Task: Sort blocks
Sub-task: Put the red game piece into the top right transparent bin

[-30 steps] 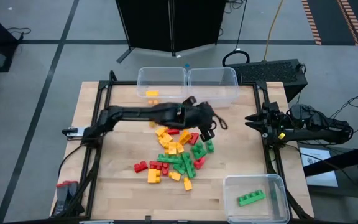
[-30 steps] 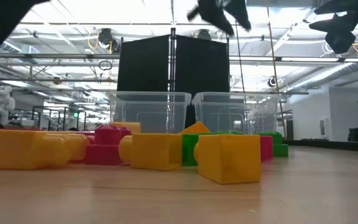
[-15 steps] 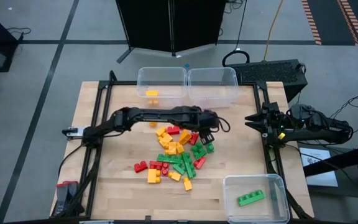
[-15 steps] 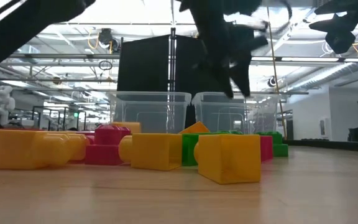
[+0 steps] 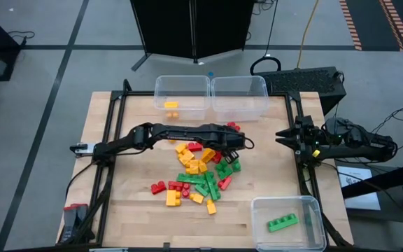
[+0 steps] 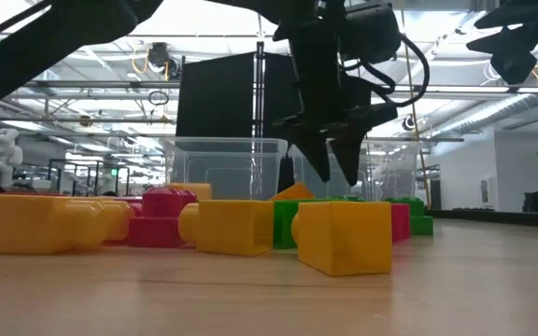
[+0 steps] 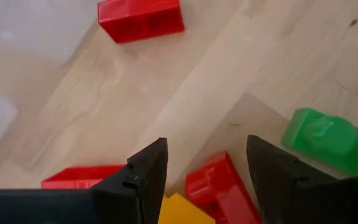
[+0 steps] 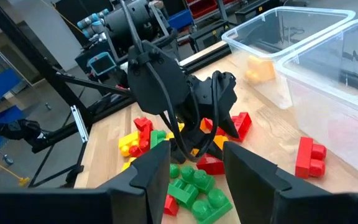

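While the right gripper (image 5: 280,134) waits open at the table edge, the left gripper (image 7: 207,180) hangs open and empty over a red block (image 7: 219,186).

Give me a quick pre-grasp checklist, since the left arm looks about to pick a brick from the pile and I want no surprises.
1. Left gripper jaws open: ok, a clear gap shows between them.
2. Jaws empty: ok, nothing held.
3. A brick lined up between the jaws: ok, a red brick lies below the gap in the left wrist view.
4. Neighbours clear of the jaws: not ok, a yellow brick touches the red one, so it may get nudged.
5. Right gripper out of the way: ok, parked at the table's right edge.
6. Bin for red bricks: cannot tell; the left back bin holds yellow, the near bin green.
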`<action>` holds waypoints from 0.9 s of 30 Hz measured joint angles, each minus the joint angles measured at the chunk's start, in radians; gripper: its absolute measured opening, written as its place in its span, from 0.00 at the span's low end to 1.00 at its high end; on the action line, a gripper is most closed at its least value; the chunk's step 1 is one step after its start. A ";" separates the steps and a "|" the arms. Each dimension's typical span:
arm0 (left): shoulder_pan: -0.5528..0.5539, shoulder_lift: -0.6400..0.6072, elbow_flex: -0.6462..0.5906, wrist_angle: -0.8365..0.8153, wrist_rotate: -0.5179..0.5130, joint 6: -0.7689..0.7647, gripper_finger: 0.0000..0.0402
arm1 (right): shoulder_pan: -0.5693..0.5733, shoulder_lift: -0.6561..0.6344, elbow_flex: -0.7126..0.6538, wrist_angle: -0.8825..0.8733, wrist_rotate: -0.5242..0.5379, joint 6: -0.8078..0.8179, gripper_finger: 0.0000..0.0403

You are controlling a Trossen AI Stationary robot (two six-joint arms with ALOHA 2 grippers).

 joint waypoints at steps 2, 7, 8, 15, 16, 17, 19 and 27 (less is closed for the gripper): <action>-0.004 0.000 0.000 -0.014 0.000 -0.012 0.46 | 0.000 0.000 0.000 0.000 0.000 0.000 0.36; -0.019 -0.001 -0.039 -0.036 0.002 -0.013 0.46 | 0.000 0.000 0.000 0.000 0.000 -0.005 0.36; -0.022 0.001 -0.047 -0.036 0.008 -0.014 0.46 | 0.000 0.000 0.000 0.000 0.000 -0.005 0.36; -0.049 0.000 -0.107 -0.027 0.057 -0.039 0.46 | 0.000 0.000 0.000 0.000 0.000 -0.007 0.36; -0.053 0.000 -0.119 -0.018 0.060 -0.039 0.46 | 0.000 0.000 0.000 0.000 0.000 -0.007 0.36; -0.054 -0.002 -0.132 -0.007 0.062 -0.039 0.46 | 0.000 0.000 0.000 0.000 0.000 -0.007 0.36; -0.054 -0.004 -0.148 0.002 0.067 -0.040 0.46 | 0.000 0.000 0.000 0.000 0.000 -0.007 0.36; -0.051 -0.003 -0.182 0.011 0.084 -0.037 0.30 | 0.000 0.000 0.000 0.001 0.000 -0.007 0.36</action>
